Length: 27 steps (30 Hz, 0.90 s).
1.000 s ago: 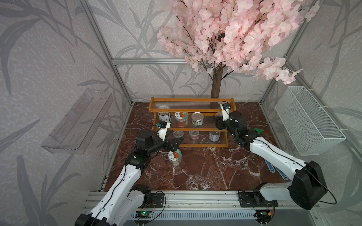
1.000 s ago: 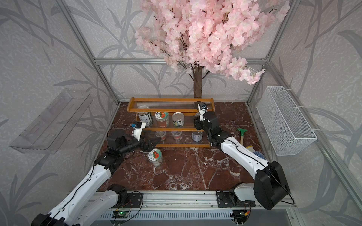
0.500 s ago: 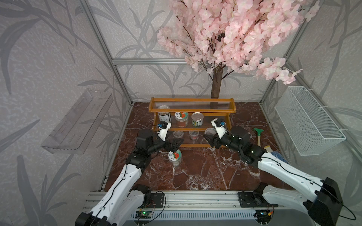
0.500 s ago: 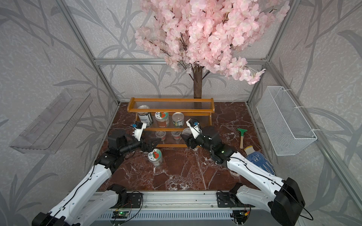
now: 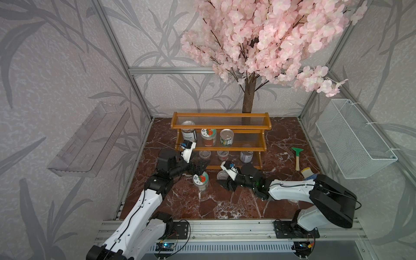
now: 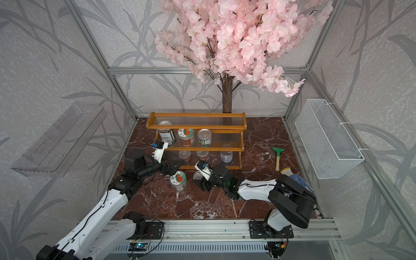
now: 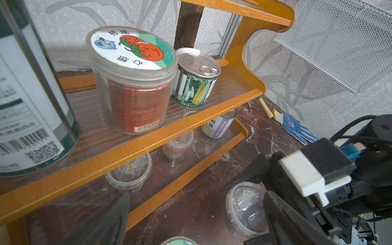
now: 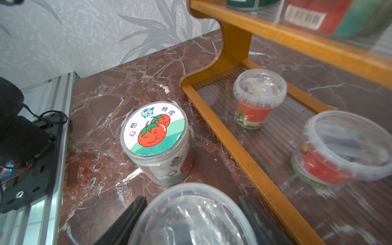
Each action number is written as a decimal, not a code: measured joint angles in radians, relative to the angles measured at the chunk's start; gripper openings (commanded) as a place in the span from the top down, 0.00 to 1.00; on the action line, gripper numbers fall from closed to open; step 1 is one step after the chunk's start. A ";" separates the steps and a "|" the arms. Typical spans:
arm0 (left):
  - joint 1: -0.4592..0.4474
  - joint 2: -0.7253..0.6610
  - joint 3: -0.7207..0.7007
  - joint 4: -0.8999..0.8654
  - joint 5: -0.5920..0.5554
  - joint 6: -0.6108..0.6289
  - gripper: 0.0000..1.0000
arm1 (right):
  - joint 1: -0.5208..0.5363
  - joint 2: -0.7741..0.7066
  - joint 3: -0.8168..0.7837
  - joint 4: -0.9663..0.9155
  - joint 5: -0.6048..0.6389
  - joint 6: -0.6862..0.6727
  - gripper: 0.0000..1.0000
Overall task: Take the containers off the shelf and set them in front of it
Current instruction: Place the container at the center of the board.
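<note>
The orange wooden shelf [image 5: 225, 149] [image 6: 195, 127] holds a dark tin [image 5: 188, 133], a tomato-lid jar [image 5: 208, 136] [image 7: 131, 80] and a vegetable tin [image 5: 226, 136] on its middle tier. Two clear cups [image 5: 204, 154] [image 8: 258, 97] and a tin [image 5: 246, 155] sit on the lowest tier. A second tomato-lid jar [image 5: 201, 179] [image 8: 156, 135] stands on the floor in front. My left gripper [image 5: 200, 167] [image 7: 195, 229] hangs open just behind it. My right gripper [image 5: 225, 178] [image 8: 191, 220] is shut on a clear lidded cup [image 5: 222, 174] [image 8: 191, 216] low before the shelf, right of that jar.
A green-bladed scraper [image 5: 297, 157] and a blue-white glove [image 5: 309, 173] lie on the floor at the right. A white wire basket [image 5: 353, 139] hangs on the right wall, a clear tray [image 5: 90, 139] on the left wall. The tree trunk [image 5: 247, 99] rises behind the shelf.
My right arm has pulled back from the shelf's right end with the clear cup, moving forward, left and down in front of the shelf. The left arm has barely moved.
</note>
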 measured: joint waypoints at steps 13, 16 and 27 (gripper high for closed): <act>0.000 -0.010 0.000 -0.023 -0.005 0.001 0.00 | 0.000 0.222 -0.003 0.214 0.002 -0.054 0.29; 0.000 -0.010 0.000 -0.024 -0.004 0.002 0.00 | 0.000 0.224 -0.019 0.239 0.007 -0.070 0.28; 0.000 -0.001 0.000 -0.022 -0.003 0.006 0.00 | 0.000 0.220 -0.075 0.275 0.040 -0.103 0.21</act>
